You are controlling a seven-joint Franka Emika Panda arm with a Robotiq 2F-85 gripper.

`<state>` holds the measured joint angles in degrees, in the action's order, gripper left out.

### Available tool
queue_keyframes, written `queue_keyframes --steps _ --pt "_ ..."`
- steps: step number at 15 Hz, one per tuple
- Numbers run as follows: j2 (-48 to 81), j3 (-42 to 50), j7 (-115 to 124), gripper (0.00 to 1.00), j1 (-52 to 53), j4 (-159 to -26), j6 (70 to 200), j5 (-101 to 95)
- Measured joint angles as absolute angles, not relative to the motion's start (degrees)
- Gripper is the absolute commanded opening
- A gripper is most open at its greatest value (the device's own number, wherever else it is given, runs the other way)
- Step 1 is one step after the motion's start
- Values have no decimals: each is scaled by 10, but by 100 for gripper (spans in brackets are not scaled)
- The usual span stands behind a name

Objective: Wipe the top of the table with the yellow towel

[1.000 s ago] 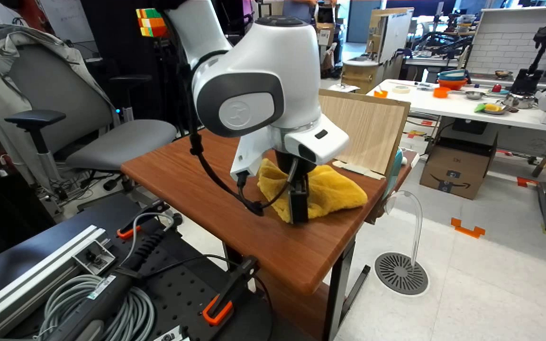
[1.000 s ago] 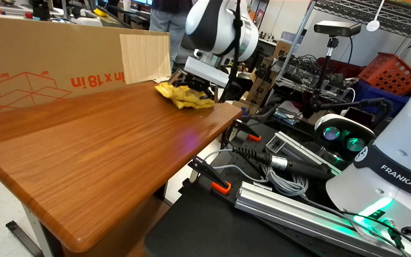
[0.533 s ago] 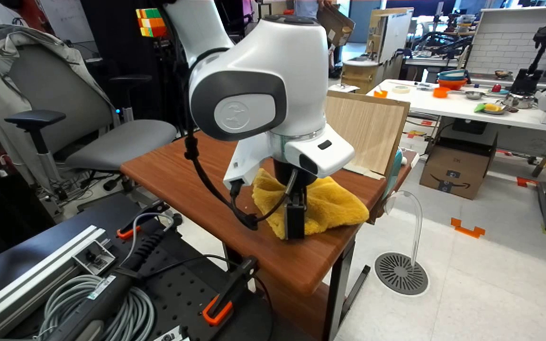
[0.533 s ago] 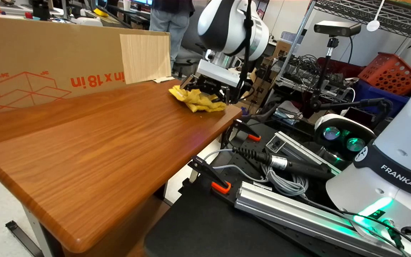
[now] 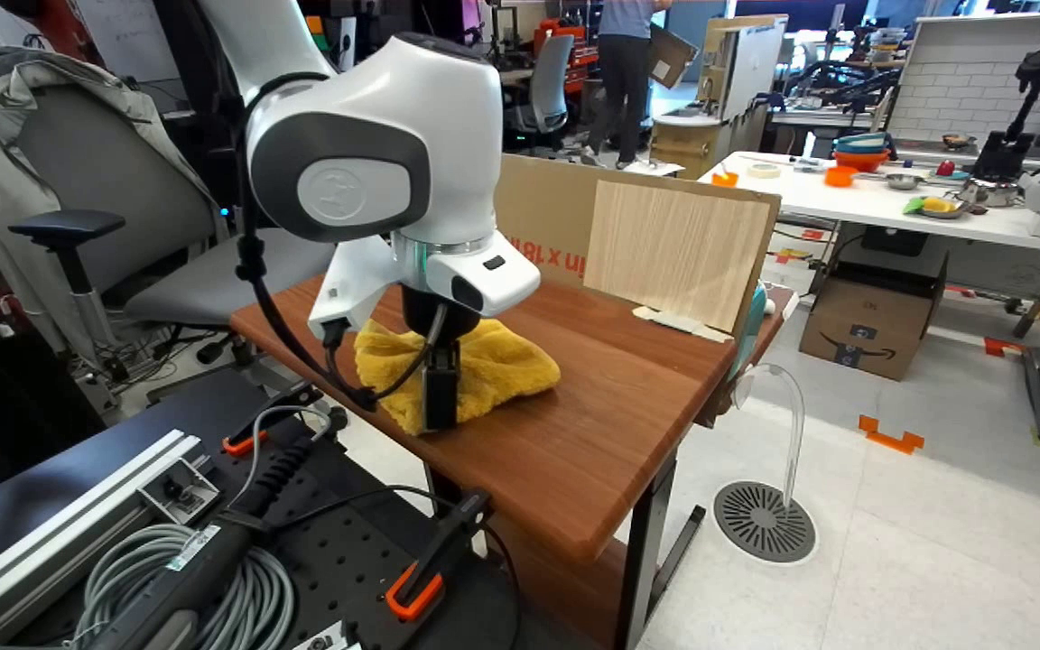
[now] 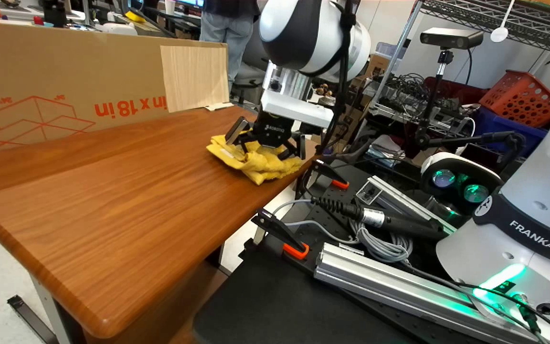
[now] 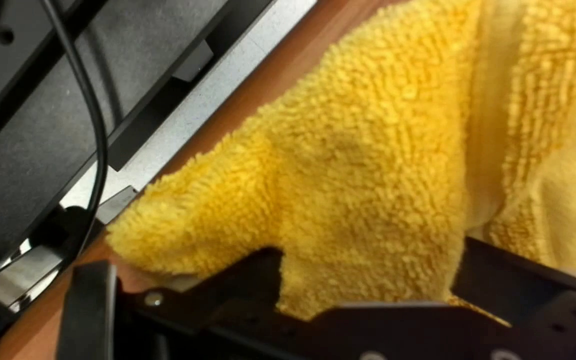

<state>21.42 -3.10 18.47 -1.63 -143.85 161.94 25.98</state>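
Observation:
The yellow towel (image 5: 506, 366) lies bunched on the brown wooden table (image 5: 601, 433). In an exterior view the towel (image 6: 256, 165) sits near the table edge that faces the black cart. My gripper (image 6: 265, 149) points down over the towel with its fingers spread wide, one on each side of the bunched cloth, low at the table surface. In the wrist view the towel (image 7: 368, 150) fills the middle and right and rises between the dark finger links. The fingertips are partly hidden by the cloth and the frame edge.
A cardboard panel (image 6: 65, 76) with a light wood sheet (image 6: 195, 79) stands along the table's far edge. A black cart (image 6: 256, 296) with clamps (image 6: 284, 234), cables and an aluminium rail stands beside the near edge. A grey chair (image 5: 231, 271) stands behind the table.
The gripper and towel have slid together along the table, leftward in an exterior view showing the chair, and nearer the cart-side edge. The fingers stay spread. A person carrying a box walks in the background.

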Motion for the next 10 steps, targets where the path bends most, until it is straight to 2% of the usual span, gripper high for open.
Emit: queue_keyframes --steps 10 --pt "247 -110 161 100 78 -1376 1572 210"
